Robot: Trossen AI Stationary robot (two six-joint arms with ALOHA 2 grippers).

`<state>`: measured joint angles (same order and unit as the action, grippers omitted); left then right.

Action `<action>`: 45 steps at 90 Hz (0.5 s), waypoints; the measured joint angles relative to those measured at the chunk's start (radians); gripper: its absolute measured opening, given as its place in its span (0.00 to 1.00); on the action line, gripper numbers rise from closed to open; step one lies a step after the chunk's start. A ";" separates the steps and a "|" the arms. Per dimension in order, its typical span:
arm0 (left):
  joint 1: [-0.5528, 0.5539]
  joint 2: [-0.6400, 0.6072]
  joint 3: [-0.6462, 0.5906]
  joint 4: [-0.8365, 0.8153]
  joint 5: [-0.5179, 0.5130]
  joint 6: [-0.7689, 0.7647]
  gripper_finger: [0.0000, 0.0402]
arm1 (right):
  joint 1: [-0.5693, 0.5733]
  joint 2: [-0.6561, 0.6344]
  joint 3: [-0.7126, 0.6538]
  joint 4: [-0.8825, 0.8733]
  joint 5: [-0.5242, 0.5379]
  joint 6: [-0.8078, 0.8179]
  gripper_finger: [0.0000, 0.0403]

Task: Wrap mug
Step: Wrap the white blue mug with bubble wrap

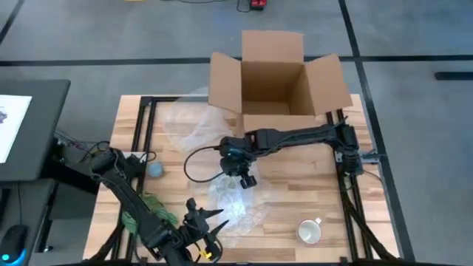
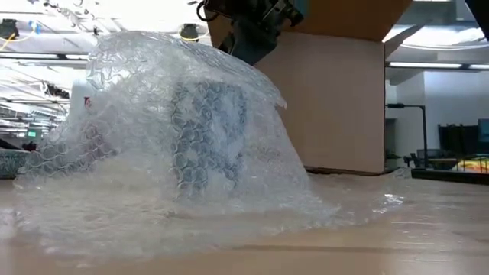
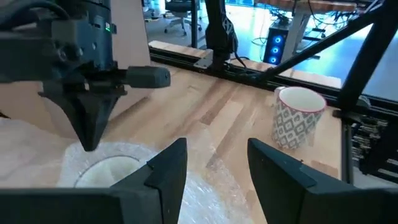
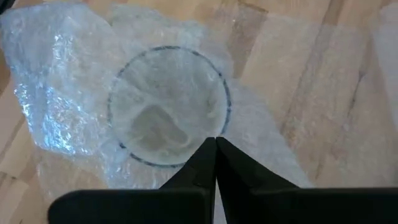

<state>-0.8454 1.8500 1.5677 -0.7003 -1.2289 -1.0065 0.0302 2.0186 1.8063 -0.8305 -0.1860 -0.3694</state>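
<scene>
Hanging directly above the draped mug, the right gripper has its fingers pressed together with nothing between them, tips pointing down at the rim, which shows through the bubble wrap. We read the wrapped mug as standing upright near the table's front centre, with the sheet tented loosely over it and spread flat on the wood all round. The left gripper sits low at the front edge of the table, jaws parted and empty, aimed toward the sheet. Our main concern is that a downward push from the closed tips would drive the film into the mug's mouth, or tip the mug, because the wrap is not tucked or pinned anywhere. A pull on one skirt edge could also slide the cover off. A second mug, patterned and bare, stands well apart to the right near the front edge; a wide sweep there could knock it off. The open cardboard box closes the back; wrap reaches its front-left corner.
</scene>
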 joint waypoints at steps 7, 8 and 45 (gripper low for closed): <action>0.000 0.000 0.000 0.000 0.000 0.000 0.37 | 0.009 0.000 0.012 -0.008 0.000 -0.005 0.00; 0.000 0.000 0.000 -0.001 0.000 0.000 0.37 | 0.010 0.000 0.014 -0.008 0.000 -0.005 0.00; -0.001 0.000 0.000 -0.177 0.003 -0.186 0.37 | 0.042 0.000 0.019 0.098 -0.020 -0.120 0.00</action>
<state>-0.8459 1.8500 1.5676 -0.8769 -1.2263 -1.1926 0.0724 2.0182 1.8257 -0.7322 -0.2061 -0.4891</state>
